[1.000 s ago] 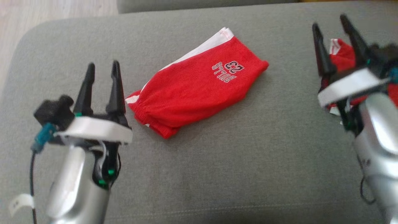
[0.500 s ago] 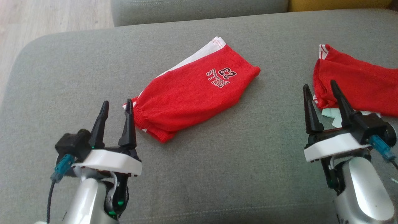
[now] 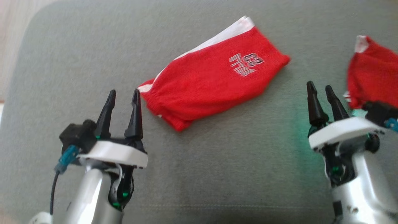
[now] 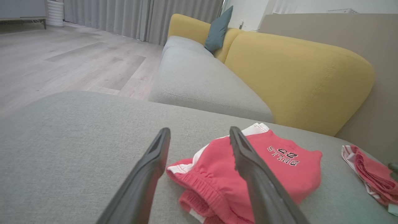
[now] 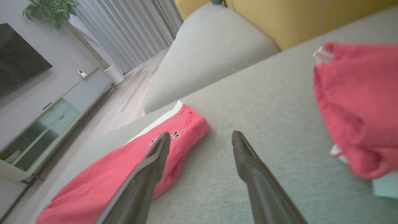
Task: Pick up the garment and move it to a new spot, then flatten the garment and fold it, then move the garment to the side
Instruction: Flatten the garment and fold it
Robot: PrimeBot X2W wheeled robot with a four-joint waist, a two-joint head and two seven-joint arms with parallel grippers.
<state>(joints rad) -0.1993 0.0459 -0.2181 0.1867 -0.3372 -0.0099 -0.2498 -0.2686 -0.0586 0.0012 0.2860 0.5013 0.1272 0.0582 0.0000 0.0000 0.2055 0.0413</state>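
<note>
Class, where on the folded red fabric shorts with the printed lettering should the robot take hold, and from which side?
Probably the gathered elastic waistband end of the folded red fabric shorts, approached from the robot's left by the open left end effector: that thick, bunched edge lies nearest it.

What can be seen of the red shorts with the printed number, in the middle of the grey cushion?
The red shorts look like soft knit, folded flat and lying slantwise on the grey cushion. A white stripe runs along the far edge, the gathered waistband faces the open left gripper close by, and a lettered print sits near the leg end. Nothing grips them.
</note>
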